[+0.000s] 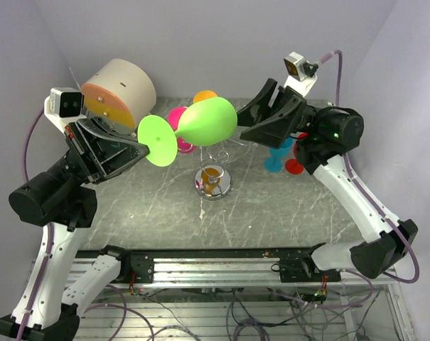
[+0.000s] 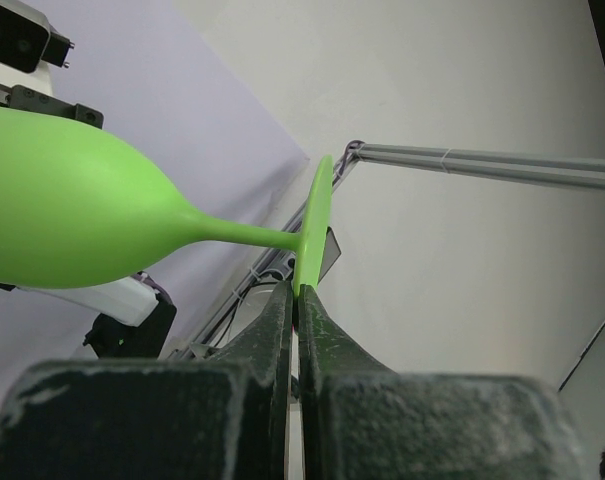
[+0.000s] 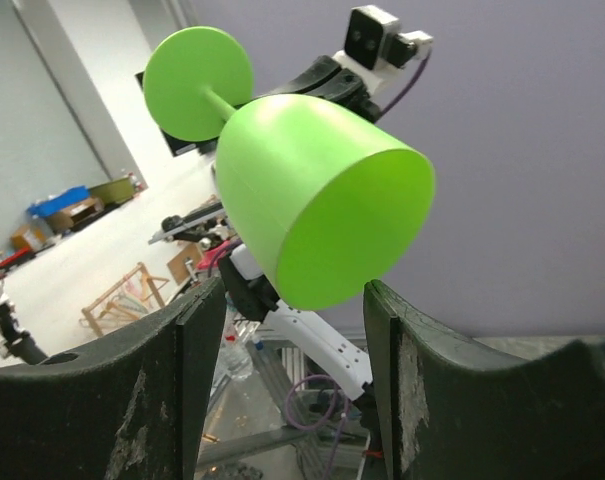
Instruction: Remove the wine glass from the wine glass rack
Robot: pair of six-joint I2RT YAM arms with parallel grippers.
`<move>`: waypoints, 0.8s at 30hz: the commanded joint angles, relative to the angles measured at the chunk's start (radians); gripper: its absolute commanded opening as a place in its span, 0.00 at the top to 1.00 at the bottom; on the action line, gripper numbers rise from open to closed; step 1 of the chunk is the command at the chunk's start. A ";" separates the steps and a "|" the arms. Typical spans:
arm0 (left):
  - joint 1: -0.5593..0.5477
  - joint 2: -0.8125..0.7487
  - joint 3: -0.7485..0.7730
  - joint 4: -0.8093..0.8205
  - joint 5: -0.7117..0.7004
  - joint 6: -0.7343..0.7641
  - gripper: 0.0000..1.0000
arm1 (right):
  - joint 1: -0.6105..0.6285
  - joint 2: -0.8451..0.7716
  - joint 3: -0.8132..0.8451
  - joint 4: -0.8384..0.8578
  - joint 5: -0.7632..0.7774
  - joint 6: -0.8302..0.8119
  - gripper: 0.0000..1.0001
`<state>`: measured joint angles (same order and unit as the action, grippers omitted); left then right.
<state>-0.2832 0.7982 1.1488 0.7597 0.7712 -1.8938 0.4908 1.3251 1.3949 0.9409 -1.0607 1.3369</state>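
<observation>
Left wrist view: the left end effector [image 2: 297, 298] pinches the foot rim of the green glass [image 2: 72, 215], keeping it sideways, bowl toward 9 o'clock, seemingly free of the rack [image 1: 213, 183]. The right end effector [image 3: 294, 295], spread, flanks the bowl, probably to steady it.

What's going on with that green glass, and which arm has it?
The left gripper is shut on the edge of the green wine glass's foot and holds the glass sideways in the air above the wine glass rack. In the left wrist view no wire shows around the stem, so it looks free of the hooks. The right gripper is open right at the bowl, not gripping it. A blue glass and a red glass stand by the right arm.
</observation>
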 commanded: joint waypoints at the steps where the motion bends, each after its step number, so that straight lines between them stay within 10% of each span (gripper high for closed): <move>1: -0.004 -0.011 -0.004 0.036 -0.005 0.007 0.93 | 0.070 0.006 0.028 0.032 0.043 -0.048 0.44; 7: -0.004 -0.015 -0.012 0.003 0.005 0.035 0.93 | 0.153 0.021 0.048 0.005 0.074 -0.094 0.52; 10: -0.003 -0.023 -0.023 -0.017 0.004 0.050 0.93 | 0.171 0.019 0.039 0.020 0.085 -0.102 0.70; 12: -0.004 -0.031 -0.026 -0.052 0.006 0.072 0.93 | 0.172 0.006 0.030 0.014 0.088 -0.110 1.00; 24: -0.004 -0.129 0.079 -0.917 -0.172 0.614 0.52 | 0.172 -0.316 0.047 -0.801 0.389 -0.678 1.00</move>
<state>-0.2832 0.7078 1.1591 0.2611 0.7151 -1.5578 0.6624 1.1225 1.4097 0.5533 -0.8940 0.9565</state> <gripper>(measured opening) 0.469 0.039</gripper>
